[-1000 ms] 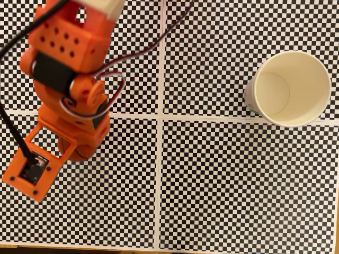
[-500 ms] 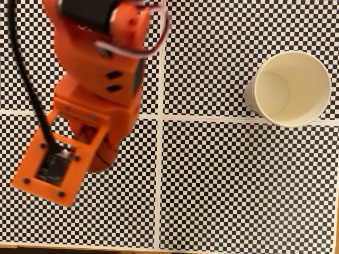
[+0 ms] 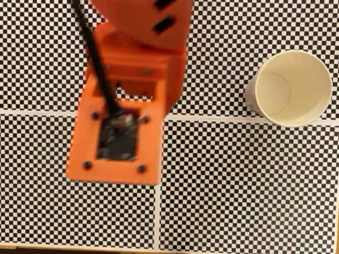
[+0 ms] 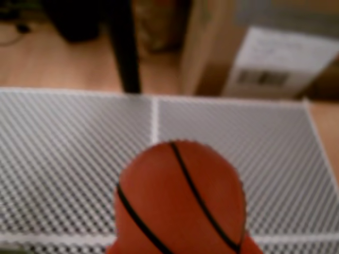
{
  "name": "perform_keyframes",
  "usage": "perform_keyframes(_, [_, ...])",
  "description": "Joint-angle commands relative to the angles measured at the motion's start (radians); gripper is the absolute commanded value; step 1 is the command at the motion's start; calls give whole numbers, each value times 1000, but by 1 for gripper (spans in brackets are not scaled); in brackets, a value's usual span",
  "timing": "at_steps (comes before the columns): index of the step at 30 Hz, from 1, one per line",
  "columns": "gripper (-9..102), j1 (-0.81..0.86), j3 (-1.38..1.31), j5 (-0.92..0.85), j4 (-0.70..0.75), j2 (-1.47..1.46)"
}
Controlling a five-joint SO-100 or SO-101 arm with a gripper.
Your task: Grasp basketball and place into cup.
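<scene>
Black-and-white checkered tabletop, wood floor and a cardboard box beyond its far edge in the wrist view. The orange claw is closed on the small orange-red basketball with black seams. Over the last second the arm rose and swung toward frame centre. The cream paper cup stands empty, well apart at right. Transport underway.

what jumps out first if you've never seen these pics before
The big orange arm grabs the eye first, looming over the left half of the checkerboard mat in the fixed view, with a black cable running to its camera mount. At the right of that view stands the empty cream cup. In the wrist view, the basketball sits huge at the bottom centre, raised above the mat, apparently held in the tool, though its fingers are not clear.
</scene>
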Motion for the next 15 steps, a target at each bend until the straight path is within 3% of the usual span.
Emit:
perform_keyframes(1, [0, -43, 6, -18, 3, 74])
perform_keyframes(15, [0, -268, 275, 51, 3, 400])
